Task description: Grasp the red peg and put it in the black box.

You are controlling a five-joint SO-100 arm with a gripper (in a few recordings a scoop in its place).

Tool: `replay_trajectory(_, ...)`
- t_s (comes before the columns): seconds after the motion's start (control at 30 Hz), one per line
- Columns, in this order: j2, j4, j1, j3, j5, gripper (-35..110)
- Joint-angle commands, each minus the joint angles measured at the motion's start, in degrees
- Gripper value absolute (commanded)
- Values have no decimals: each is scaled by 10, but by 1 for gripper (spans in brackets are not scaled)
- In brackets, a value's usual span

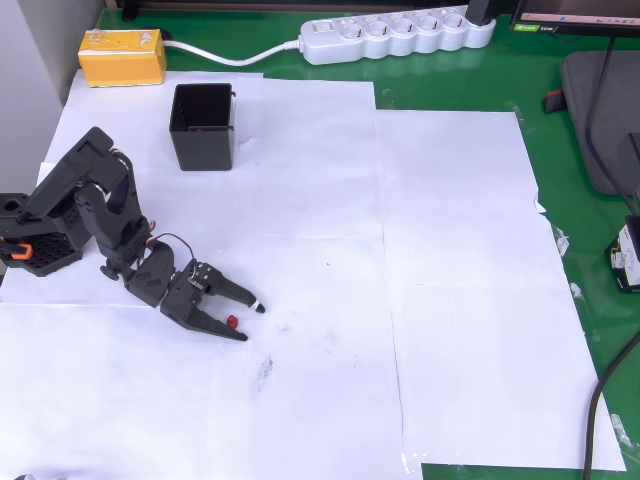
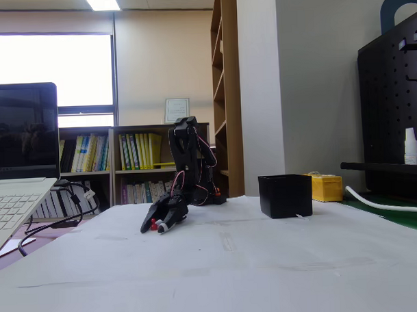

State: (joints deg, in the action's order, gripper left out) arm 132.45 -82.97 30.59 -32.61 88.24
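The red peg (image 1: 232, 321) is tiny and lies on the white paper left of the table's middle in the overhead view. My black gripper (image 1: 250, 322) is low over the paper and open, with one finger on each side of the peg. In the fixed view the red peg (image 2: 154, 225) shows as a small red spot between the lowered fingers of the gripper (image 2: 157, 227). The black box (image 1: 203, 125) stands upright at the upper left, well away from the gripper, and the fixed view has the black box (image 2: 285, 196) to the right of the arm.
A yellow block (image 1: 122, 56) sits beyond the box, next to a white power strip (image 1: 395, 35) along the far edge. White paper sheets (image 1: 450, 280) cover the green mat. In the fixed view a laptop (image 2: 18, 197) with cables stands at the left.
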Motion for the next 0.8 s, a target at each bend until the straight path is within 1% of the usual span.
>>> replay_trajectory(0.0, 9, -41, 7, 11, 5, 23)
replay_trajectory(0.23, 25, -101, 5, 56, 7, 23)
replay_trajectory(0.77, 21, -105, 8, 75, 8, 22)
